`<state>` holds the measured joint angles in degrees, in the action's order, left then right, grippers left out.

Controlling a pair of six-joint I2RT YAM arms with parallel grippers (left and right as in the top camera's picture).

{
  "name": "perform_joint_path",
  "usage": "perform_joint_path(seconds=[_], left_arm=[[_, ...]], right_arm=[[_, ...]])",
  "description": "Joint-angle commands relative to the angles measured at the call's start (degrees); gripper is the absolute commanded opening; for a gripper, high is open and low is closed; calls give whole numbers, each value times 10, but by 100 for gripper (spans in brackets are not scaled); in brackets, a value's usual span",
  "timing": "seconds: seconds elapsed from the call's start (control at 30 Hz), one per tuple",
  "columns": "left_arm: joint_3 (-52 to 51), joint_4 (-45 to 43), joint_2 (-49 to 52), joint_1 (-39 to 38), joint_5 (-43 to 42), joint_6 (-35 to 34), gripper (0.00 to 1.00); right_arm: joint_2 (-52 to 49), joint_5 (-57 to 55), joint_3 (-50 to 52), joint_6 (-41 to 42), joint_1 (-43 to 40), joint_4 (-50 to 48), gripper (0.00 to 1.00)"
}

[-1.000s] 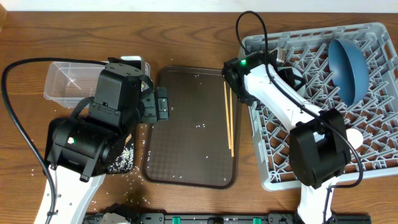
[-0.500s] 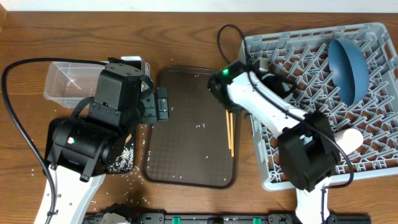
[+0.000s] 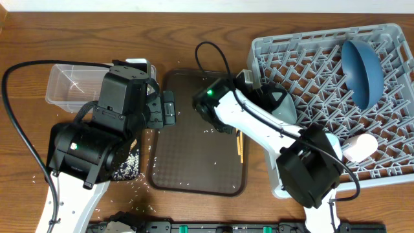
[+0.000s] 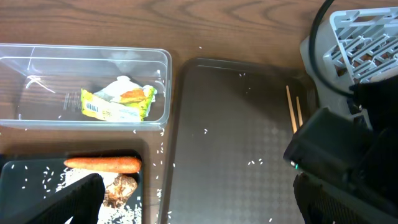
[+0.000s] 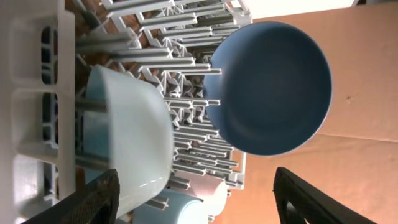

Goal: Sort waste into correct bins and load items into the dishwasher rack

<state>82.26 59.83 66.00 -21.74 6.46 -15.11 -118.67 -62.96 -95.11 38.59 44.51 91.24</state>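
The grey dishwasher rack (image 3: 388,39) (image 5: 37,124) holds the blue plate (image 3: 362,68) (image 5: 270,87) on edge, the white bowl (image 3: 286,115) (image 5: 130,137), the pink cup (image 3: 360,145) (image 5: 214,190) and the light-blue cup (image 5: 180,208). My right gripper (image 3: 270,97) (image 5: 211,205) is open at the rack's left edge, facing the bowl, with nothing in it. The chopsticks (image 3: 239,145) (image 4: 292,109) lie on the brown tray. In the clear tub (image 3: 65,81) (image 4: 37,62) lie the wrapper (image 4: 118,102) and tissue (image 4: 121,82). The black tray (image 3: 126,168) (image 4: 18,168) holds carrot (image 4: 102,164), brown lump (image 4: 121,188) and rice (image 4: 118,214). My left gripper (image 3: 168,109) (image 4: 205,211) hangs open and empty.
The brown serving tray (image 3: 194,162) (image 4: 230,137) lies between the bins and the rack, with a few rice grains (image 3: 208,131) on it. More grains (image 3: 139,181) are scattered on the wooden table by the black tray. My right arm stretches across the tray's right side.
My right gripper has opened, and its wrist has swung left from the rack's edge to above the brown tray. The left arm has not moved.
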Motion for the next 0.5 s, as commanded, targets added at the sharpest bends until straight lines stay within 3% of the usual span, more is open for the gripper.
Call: perform_joint_path(seconds=[0.0,0.27,0.33,0.47], left_arm=[[7,4,-1,3,11,5,97],[8,10,-29,3,30,50,98],[8,14,-47,3,47,50,98],[8,31,-89,10,70,50,98]], right_arm=[[1,4,-61,16,5,-1,75],[1,108,-204,-27,-14,7,78],[1,174,-231,-30,-23,0,80],[1,395,-251,-107,-37,-42,73]])
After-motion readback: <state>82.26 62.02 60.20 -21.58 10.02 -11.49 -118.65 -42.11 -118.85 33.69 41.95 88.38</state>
